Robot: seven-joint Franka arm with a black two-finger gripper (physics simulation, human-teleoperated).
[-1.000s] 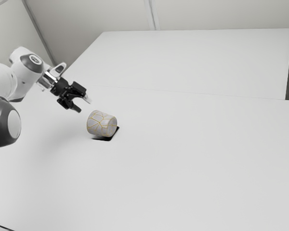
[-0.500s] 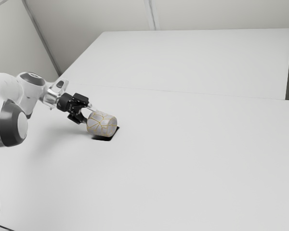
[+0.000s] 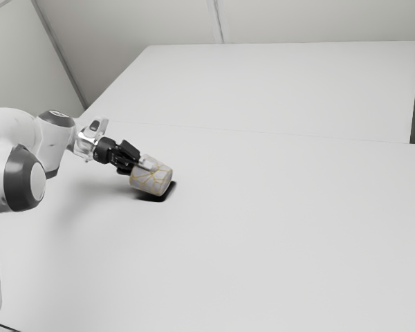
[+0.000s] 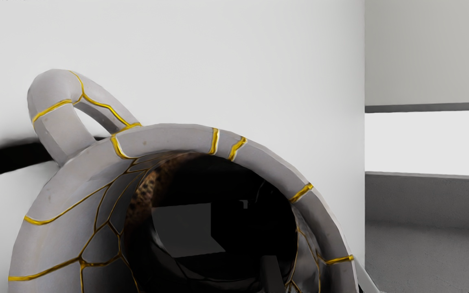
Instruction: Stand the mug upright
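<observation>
Across the pale worktop [image 3: 283,235], nearer its edge on the exterior view's left than its far right corner, the mug [image 3: 155,181] lies tilted at the gripper [image 3: 140,168], while in the wrist view the jaws pinch its wall from inside and out, where off-centre weight could twist it loose.

In the exterior view the mug [image 3: 151,182] hides its own handle [image 4: 55,91], and where the jaws meet it is too small to make out. The wrist view's bottom edge cuts off part of the mug's rim [image 4: 169,138], and the depth of its inside is lost in black. The exterior view's left edge crops the arm [image 3: 10,135]; its bottom and right edges crop the tabletop [image 3: 277,242].
</observation>
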